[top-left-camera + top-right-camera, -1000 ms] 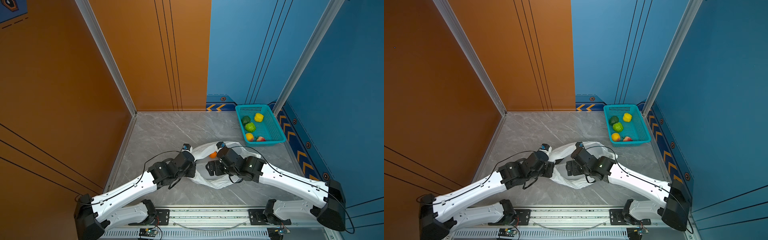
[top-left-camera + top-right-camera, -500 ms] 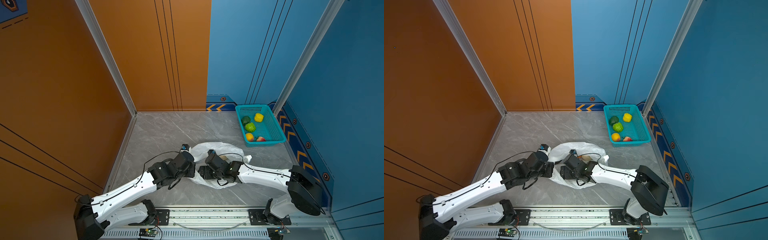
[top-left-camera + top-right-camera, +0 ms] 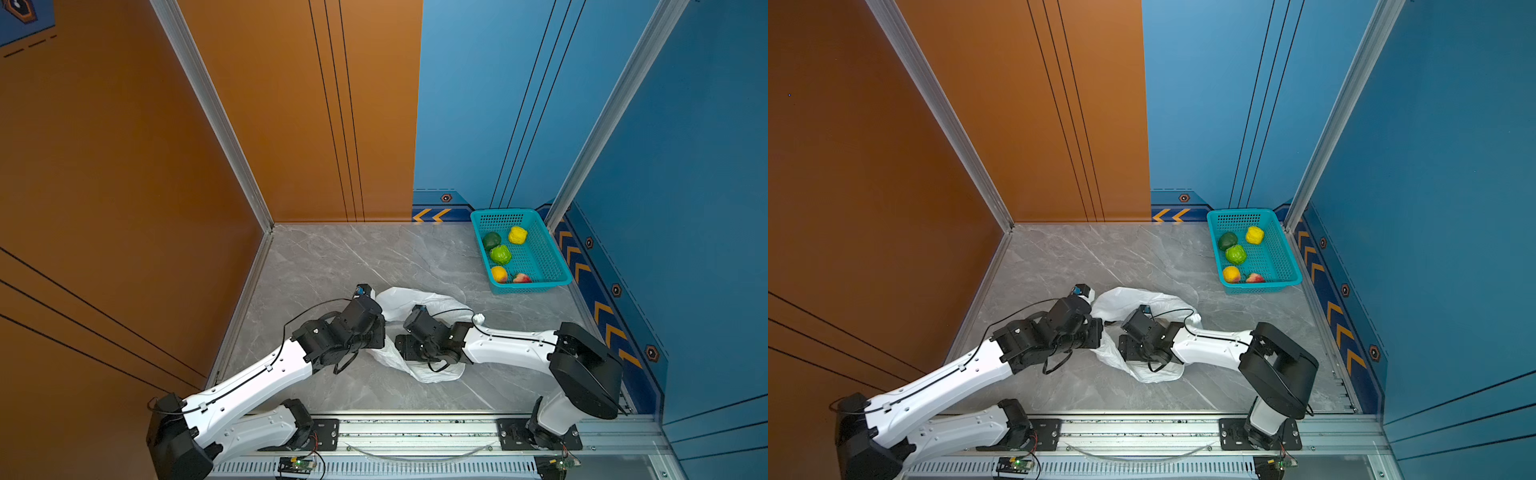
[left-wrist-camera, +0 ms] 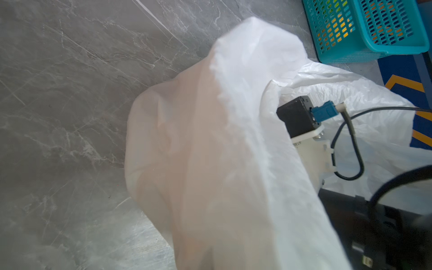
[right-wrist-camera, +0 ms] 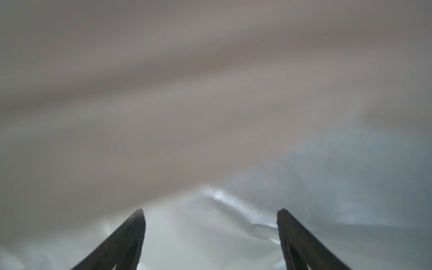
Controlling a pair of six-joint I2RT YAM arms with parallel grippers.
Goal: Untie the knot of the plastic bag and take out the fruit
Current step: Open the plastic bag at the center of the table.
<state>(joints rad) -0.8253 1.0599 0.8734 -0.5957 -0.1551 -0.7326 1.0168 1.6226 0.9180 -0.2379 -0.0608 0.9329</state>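
Observation:
The white plastic bag point(image 3: 419, 297) lies crumpled on the grey floor between my two arms in both top views. My left gripper point(image 3: 380, 337) is shut on the bag's left edge. In the left wrist view the plastic bag point(image 4: 233, 145) rises from the jaws and hides the fingers. My right gripper point(image 5: 210, 211) stands open inside the bag, with only white film around its fingers point(image 5: 131, 233). A small bunched white lump point(image 3: 478, 319) sticks out beside my right forearm; whether it is the knot I cannot tell. Several fruit point(image 3: 500, 254) lie in the teal basket.
The teal basket point(image 3: 548, 266) stands at the back right corner against the blue wall, and it shows in the left wrist view point(image 4: 374, 49) too. An orange wall closes the left side. The arms' base rail point(image 3: 415, 428) runs along the front edge.
My right arm has folded back and its gripper has moved left into the bag. The orange fruit seen by it a second ago no longer shows. The left arm has stayed still.

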